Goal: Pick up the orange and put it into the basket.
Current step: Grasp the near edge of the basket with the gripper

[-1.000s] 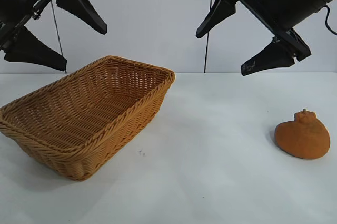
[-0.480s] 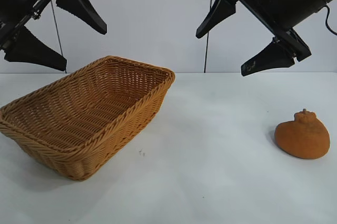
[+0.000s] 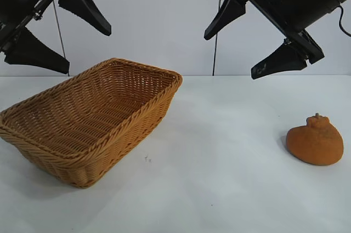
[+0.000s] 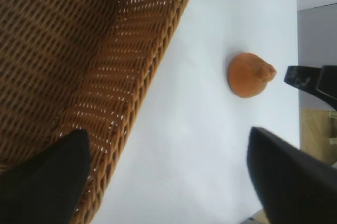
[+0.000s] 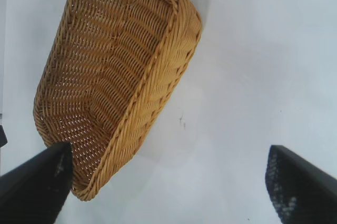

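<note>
The orange [image 3: 315,141] rests on the white table at the right, its stem knob up; it also shows in the left wrist view as the orange [image 4: 249,75]. The wicker basket [image 3: 140,113] stands empty at the left, also seen as the basket [image 4: 158,50] and the basket [image 5: 168,71]. My right gripper [image 3: 229,52] hangs open high above the table's middle right, well above and left of the orange. High over the basket's far left end, my left gripper [image 3: 88,49] is open too. Neither holds anything.
The white table [image 3: 219,178] stretches bare between basket and orange. A pale wall with a vertical seam [image 3: 217,24] stands behind. In the left wrist view, one finger of the right gripper [image 4: 310,81] shows beyond the orange.
</note>
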